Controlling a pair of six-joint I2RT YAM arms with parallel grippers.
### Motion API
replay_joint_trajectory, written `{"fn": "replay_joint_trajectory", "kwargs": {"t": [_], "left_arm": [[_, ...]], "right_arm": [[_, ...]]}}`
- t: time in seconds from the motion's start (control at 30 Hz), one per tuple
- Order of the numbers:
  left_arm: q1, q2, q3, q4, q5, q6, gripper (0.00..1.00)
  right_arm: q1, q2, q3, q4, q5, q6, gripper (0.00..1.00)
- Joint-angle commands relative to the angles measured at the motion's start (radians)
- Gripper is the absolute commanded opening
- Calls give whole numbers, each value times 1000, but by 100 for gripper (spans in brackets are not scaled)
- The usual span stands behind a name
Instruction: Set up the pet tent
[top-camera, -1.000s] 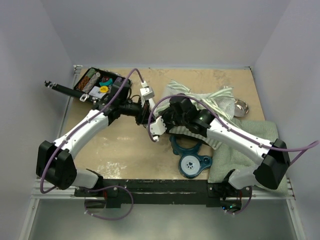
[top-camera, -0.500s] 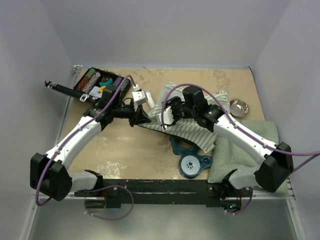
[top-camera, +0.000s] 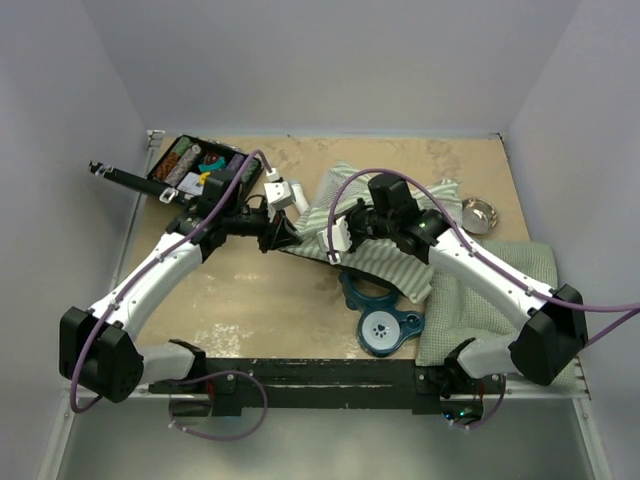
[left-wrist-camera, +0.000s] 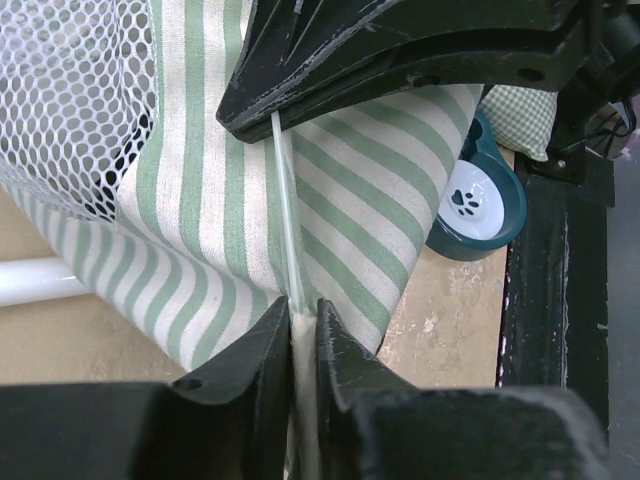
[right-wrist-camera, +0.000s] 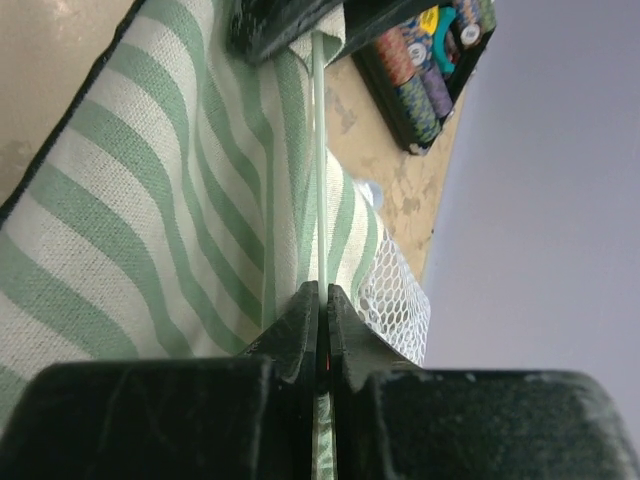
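left wrist view, nearest: left gripper, tips a narrow slit apart, with the thin white pole running through the slit; whether they pinch it or only straddle it cannot be told.
right wrist view, nearest: right gripper, tips pressed together and clamped on the same pole.
pole span: a short straight length runs between the two grippers, which face each other tip to tip and near.
pet tent: lies collapsed at mid-table, under and behind both grippers; its striped fabric is slack beneath the pole, with the mesh panel off to one side.
beside the tent: teal bowl stand just in front of its near edge; green checked cushion to the right, partly under the right arm.
farther back: metal bowl at the tent's far right; black tray of small items in the far-left corner, well apart.
step in hand (judgement): working a pole along the fabric, early in the task; the tent is not yet standing.
next move (judgement): one gripper must hold firm while the other takes a new hold farther along, keeping the pole in line with the fabric so it neither bows nor bunches the cloth.
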Motion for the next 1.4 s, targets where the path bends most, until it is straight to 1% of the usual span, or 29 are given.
{"fn": "replay_joint_trajectory", "kwargs": {"t": [0.0,0.03,0.07,0.17,0.23,0.3,0.43,0.57,0.7,0.73,0.77,0.8,0.83,0.9,0.97,1.03,1.07,1.1,1.17,1.23,1.33,1.37], "left_arm": [[-24,-1,58,-36,57,-4,25],[-31,16,70,-26,59,-15,30],[-35,26,81,-16,62,-29,33],[-44,60,113,8,65,-58,34],[-52,77,125,23,63,-76,38],[-61,88,130,46,62,-95,38],[-89,112,128,91,42,-133,34],[-106,143,131,138,30,-181,34],[-113,180,151,165,17,-216,30],[-115,189,157,165,16,-221,27],[-117,197,164,157,17,-221,19],[-117,200,168,148,17,-221,5],[-117,200,173,127,19,-201,0],[-112,186,168,58,5,-150,0],[-88,162,151,-4,-1,-103,0],[-57,125,121,-35,1,-69,0],[-45,97,102,-48,-9,-51,0],[-35,80,90,-62,-15,-29,0],[-26,42,47,-72,-33,-6,0],[-24,14,12,-69,-41,3,0],[-24,-33,-37,-56,-62,8,0],[-24,-50,-51,-52,-68,12,0]], "right_arm": [[-13,-34,0,-57,173,-7,0],[3,-31,3,-62,175,-5,0],[18,-31,6,-60,181,-3,0],[40,-26,14,-60,187,9,0],[44,-25,18,-60,185,10,0],[47,-23,18,-57,184,12,0],[53,-20,21,-51,178,18,0],[63,-14,27,-54,173,26,0],[70,-11,40,-59,169,29,0],[73,-9,43,-59,167,32,0],[73,-8,44,-60,167,32,0],[73,-8,46,-62,172,32,0],[73,-9,44,-63,179,30,0],[72,-20,32,-62,199,33,0],[61,-37,12,-59,231,41,6],[32,-63,-5,-57,231,44,20],[21,-72,-9,-53,233,56,30],[9,-80,-6,-51,227,75,37],[-12,-89,26,-68,199,119,48],[-14,-94,76,-94,158,194,52],[-20,-109,133,-91,129,363,56],[-34,-117,142,-83,129,433,60]]}}
